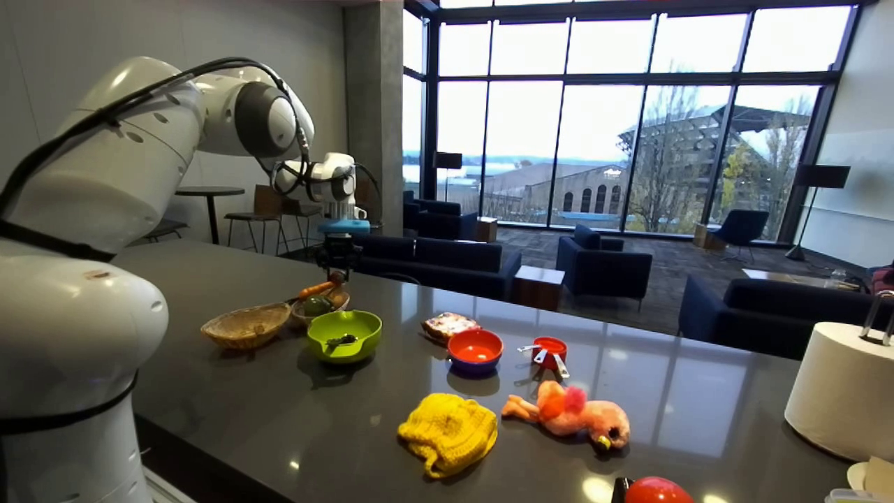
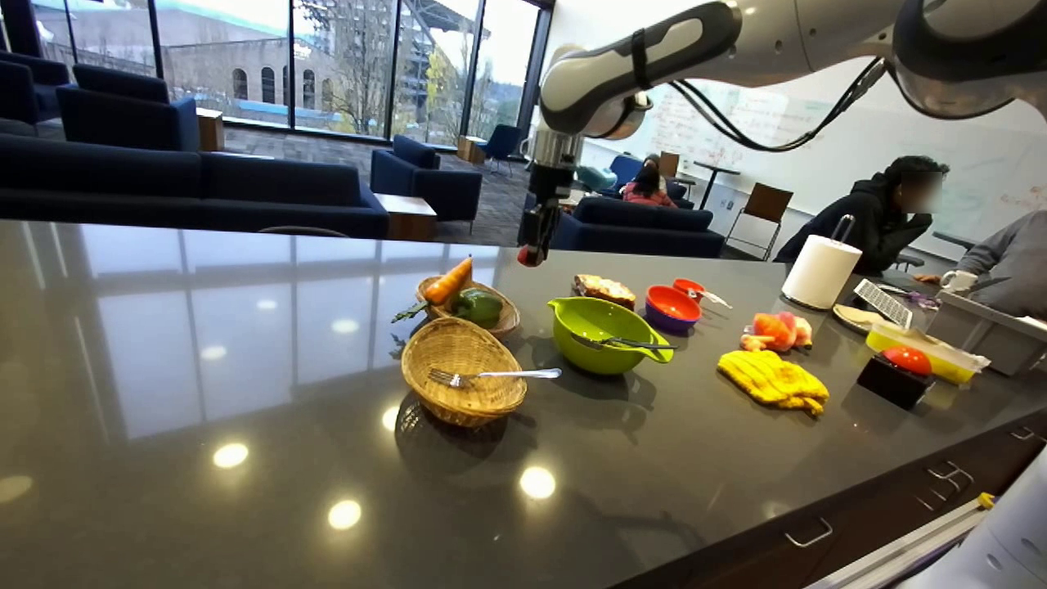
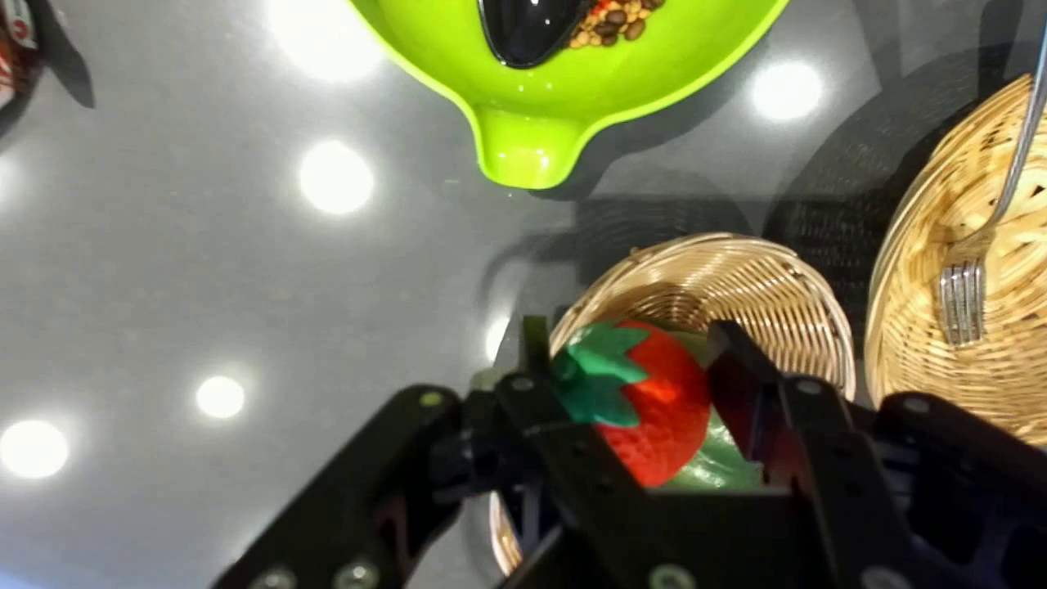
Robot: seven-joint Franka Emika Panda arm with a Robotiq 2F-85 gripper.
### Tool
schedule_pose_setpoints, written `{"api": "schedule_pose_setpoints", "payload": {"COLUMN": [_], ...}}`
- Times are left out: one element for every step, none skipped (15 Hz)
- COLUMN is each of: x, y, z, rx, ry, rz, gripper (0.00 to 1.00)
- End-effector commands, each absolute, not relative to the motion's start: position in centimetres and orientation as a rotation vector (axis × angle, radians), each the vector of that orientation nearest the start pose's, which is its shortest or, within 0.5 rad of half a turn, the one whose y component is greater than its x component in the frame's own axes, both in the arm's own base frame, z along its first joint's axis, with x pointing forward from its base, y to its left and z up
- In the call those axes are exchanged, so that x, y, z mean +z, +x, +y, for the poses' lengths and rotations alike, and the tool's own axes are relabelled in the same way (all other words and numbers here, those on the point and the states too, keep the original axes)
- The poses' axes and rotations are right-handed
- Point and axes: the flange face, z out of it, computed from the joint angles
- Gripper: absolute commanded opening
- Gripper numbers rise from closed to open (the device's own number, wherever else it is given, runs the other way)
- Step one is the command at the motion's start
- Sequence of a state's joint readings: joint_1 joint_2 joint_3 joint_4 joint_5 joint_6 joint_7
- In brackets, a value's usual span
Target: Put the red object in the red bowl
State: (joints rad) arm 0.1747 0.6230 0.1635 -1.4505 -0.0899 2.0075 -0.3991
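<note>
I get daylight through the windows point(image 1: 524, 119) in both exterior views, mirrored pale across the counter point(image 2: 458, 515). My wrist view shows round glare spots (blown pure white), and the gripper point(image 3: 630, 335) looks soft, out of focus.

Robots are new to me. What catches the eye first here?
Likely the big white robot arm, its end effector gripping a green-leaved red object above a small basket. Then bright colours on the dark counter: the lime-green bowl near that basket and the yellow knitted item beside the pink plush toy.
</note>
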Motion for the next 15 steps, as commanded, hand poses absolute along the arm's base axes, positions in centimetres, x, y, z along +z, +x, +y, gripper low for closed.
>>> {"api": "schedule_pose_setpoints", "payload": {"x": [34.9, 35.4, 35.7, 36.1, 36.3, 36.6, 36.9, 37.2, 37.4, 37.7, 37.9, 38.1, 38.3, 38.4, 38.4], "y": [66.8, 66.7, 66.4, 66.1, 65.8, 65.5, 65.1, 64.7, 64.2, 63.7, 63.3, 62.8, 62.3, 61.9, 61.5], "z": [17.8, 16.8, 15.9, 15.0, 14.1, 13.2, 12.4, 11.5, 10.7, 9.8, 9.0, 8.1, 7.4, 6.6, 5.8], "rx": [0.007, -0.012, -0.028, -0.046, -0.063, -0.081, -0.099, -0.114, -0.127, -0.143, -0.158, -0.172, -0.185, -0.194, -0.201], "ry": [-2.988, -3.002, -3.010, -3.021, -3.035, -3.047, -3.060, -3.072, -3.084, -3.095, -3.107, -3.120, -3.129, -3.139, -3.149], "rz": [-1.057, -1.024, -0.990, -0.958, -0.919, -0.888, -0.852, -0.817, -0.783, -0.751, -0.719, -0.682, -0.651, -0.619, -0.588], "gripper": [0.26, 0.26, 0.26, 0.26, 0.26, 0.26, 0.26, 0.26, 0.26, 0.26, 0.26, 0.26, 0.26, 0.26, 0.26]}}
